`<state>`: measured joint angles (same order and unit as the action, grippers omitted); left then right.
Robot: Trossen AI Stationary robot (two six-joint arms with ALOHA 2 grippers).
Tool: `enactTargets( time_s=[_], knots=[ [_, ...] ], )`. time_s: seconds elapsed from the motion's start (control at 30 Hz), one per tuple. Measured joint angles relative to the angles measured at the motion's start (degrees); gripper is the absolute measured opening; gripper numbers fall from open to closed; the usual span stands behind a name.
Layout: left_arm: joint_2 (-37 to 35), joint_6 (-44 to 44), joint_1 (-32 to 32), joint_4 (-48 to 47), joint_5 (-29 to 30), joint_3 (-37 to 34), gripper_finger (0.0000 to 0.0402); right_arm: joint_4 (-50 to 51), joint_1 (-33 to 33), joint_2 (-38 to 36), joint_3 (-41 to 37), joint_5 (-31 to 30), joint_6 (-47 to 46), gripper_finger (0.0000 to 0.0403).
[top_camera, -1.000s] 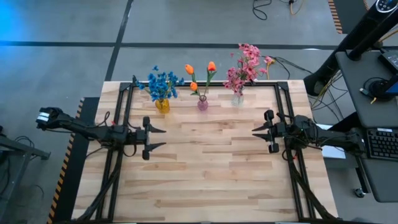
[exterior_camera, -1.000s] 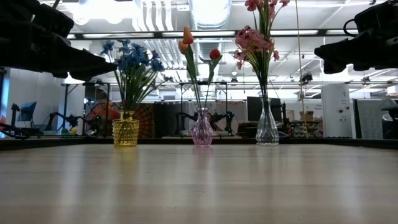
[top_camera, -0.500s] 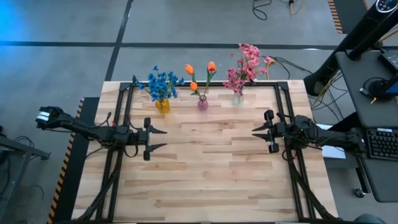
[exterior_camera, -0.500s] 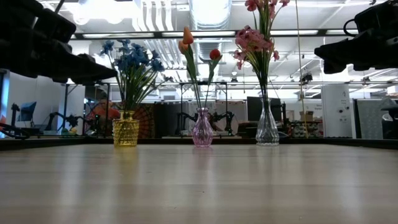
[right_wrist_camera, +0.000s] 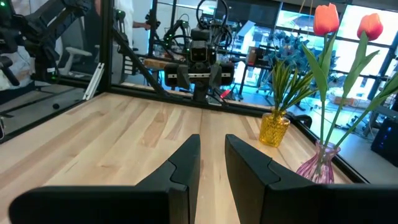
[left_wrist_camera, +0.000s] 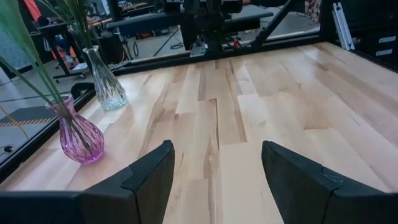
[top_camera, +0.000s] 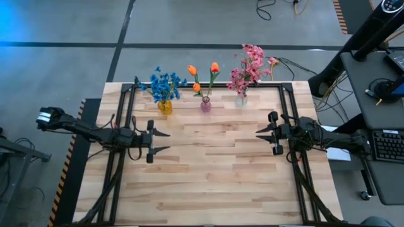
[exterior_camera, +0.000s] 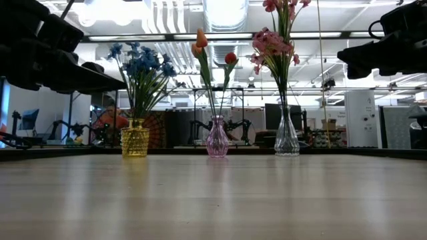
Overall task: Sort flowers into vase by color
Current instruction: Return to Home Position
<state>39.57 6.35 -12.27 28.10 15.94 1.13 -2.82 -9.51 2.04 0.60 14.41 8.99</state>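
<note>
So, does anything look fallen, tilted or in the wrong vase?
Nothing stands out: blue flowers in yellow vase, orange flowers in pink vase, pink flowers in clear vase, all upright; left gripper and right gripper empty.

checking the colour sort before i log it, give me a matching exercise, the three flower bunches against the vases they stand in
Column one:
1. blue flowers
2. orange flowers
3. pink flowers

Column two:
A. clear vase, right end of the row in the high view
B. yellow vase, left end of the row
C. pink vase, middle of the row

Pairs: 1-B, 2-C, 3-A
</note>
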Motion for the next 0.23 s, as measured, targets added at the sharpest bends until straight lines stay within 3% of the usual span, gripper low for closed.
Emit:
enactTargets(
  time_s=[0.23],
  knots=[
    [1.5,0.0,0.0,0.0,0.0,0.0,0.0224,0.0,0.0,0.0,0.0,0.0,0.0,0.0068]
  ],
)
